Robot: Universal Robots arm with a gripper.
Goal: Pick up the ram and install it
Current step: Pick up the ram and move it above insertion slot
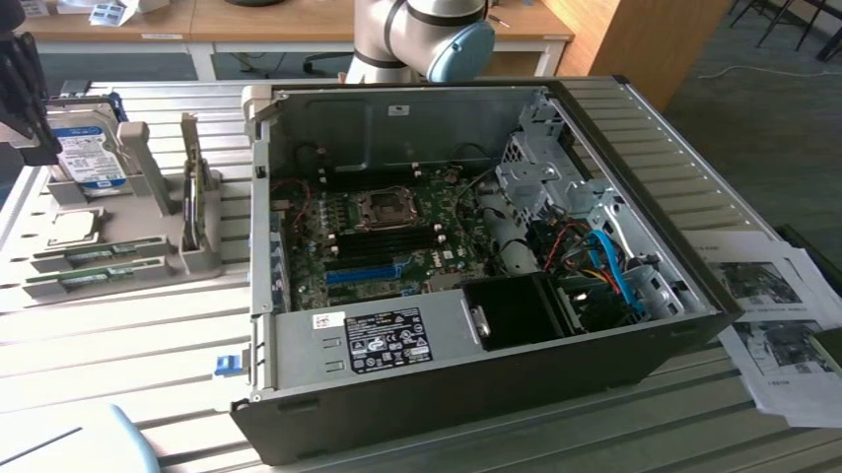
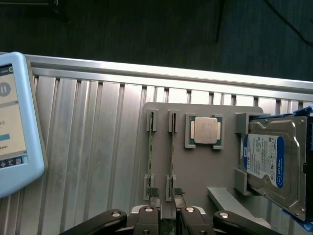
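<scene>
The ram (image 2: 172, 156) stands on its long edge in a slot of a grey holder tray (image 2: 205, 171). It lies between the gripper (image 2: 165, 192), whose two fingers (image 2: 152, 192) stand apart with a clear gap. The ram sits close to one finger, and contact cannot be judged. Nothing is clamped or lifted. A second stick (image 2: 150, 156) stands parallel in the neighbouring slot, just beside the ram on the side away from the processor chip (image 2: 205, 130). That square silver chip lies flat in its own recess. Beyond it, a hard drive (image 2: 271, 164) with a blue and white label leans in a bracket of the tray. In the exterior view the tray (image 1: 132, 232) sits at the middle left of the frame on a slatted metal table (image 1: 132, 335). There the ram (image 1: 86, 254) and the second stick (image 1: 79, 279) are at the tray's lower end. The open computer case (image 1: 460, 414) fills the centre, close beside the tray, with its motherboard (image 1: 382, 236) and blue slot (image 1: 362, 273) exposed. A pale blue tablet (image 1: 66, 443) lies at the lower left, and printed papers (image 1: 776, 325) lie at the exterior view's right.
</scene>
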